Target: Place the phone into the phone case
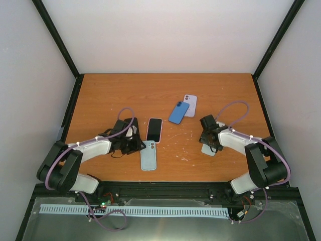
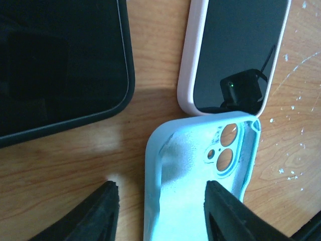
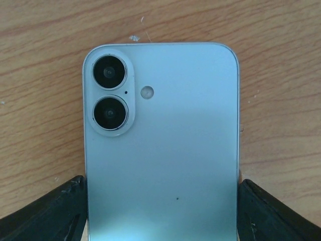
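Observation:
An empty light blue phone case [image 1: 148,155] lies open side up near the front left, and it also shows in the left wrist view [image 2: 200,175]. My left gripper [image 1: 134,144] [image 2: 160,206] is open. It straddles the case's left wall, with one finger over the inside and the other on the wood. A pale green phone [image 3: 160,150] lies back up, its two lenses at the top left. It shows at the right in the top view [image 1: 208,149]. My right gripper [image 1: 211,140] [image 3: 160,211] grips it, one finger against each long side.
A phone in a pink case [image 1: 154,130] [image 2: 235,50] lies screen up just beyond the blue case. A dark-edged phone [image 2: 60,65] lies left of it under my left arm. A blue phone [image 1: 178,112] and a lavender phone [image 1: 190,104] lie mid-table.

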